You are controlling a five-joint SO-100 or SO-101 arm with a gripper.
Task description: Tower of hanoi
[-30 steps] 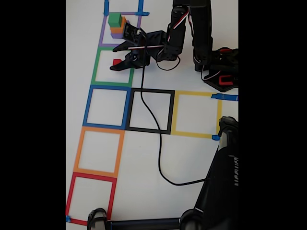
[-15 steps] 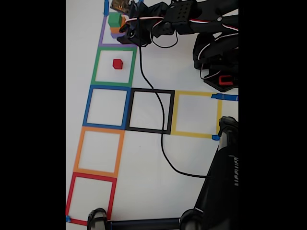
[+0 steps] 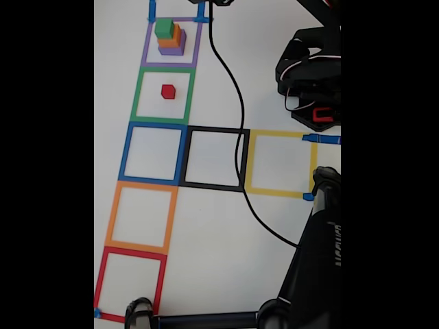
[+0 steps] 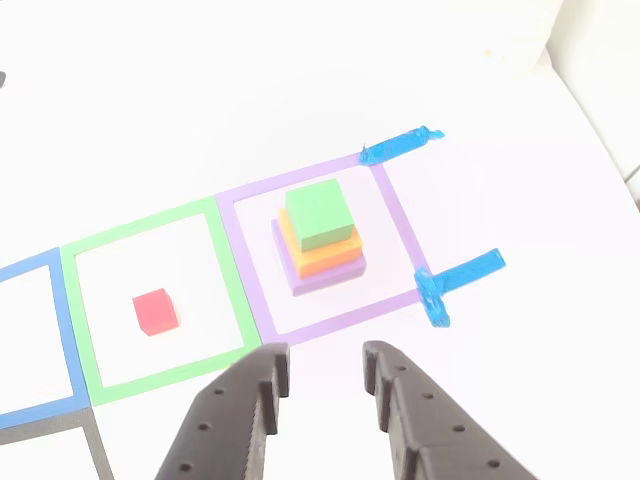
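Observation:
The tower of hanoi cubes sit in two tape squares. A green cube (image 4: 320, 213) tops an orange cube (image 4: 328, 257), which rests on a purple cube (image 4: 303, 278), inside the purple square; the stack (image 3: 169, 38) is at the top left of the fixed view. The small red cube (image 3: 168, 91) (image 4: 155, 311) lies alone in the green square. In the other view my gripper (image 4: 325, 365) hovers open and empty, just in front of the purple square, apart from the stack.
A row of tape squares runs down the white table (image 3: 206, 233): blue (image 3: 152, 153), orange, red, with black (image 3: 214, 158) and yellow (image 3: 280, 163) to the right. The arm base (image 3: 312, 79) stands at the right. A black cable (image 3: 236, 137) crosses the black square. A dark stand (image 3: 319, 260) is at the bottom right.
My gripper was around the red cube in the green square, then drew away leaving it there. The arm has swung up and out of the top of the fixed view.

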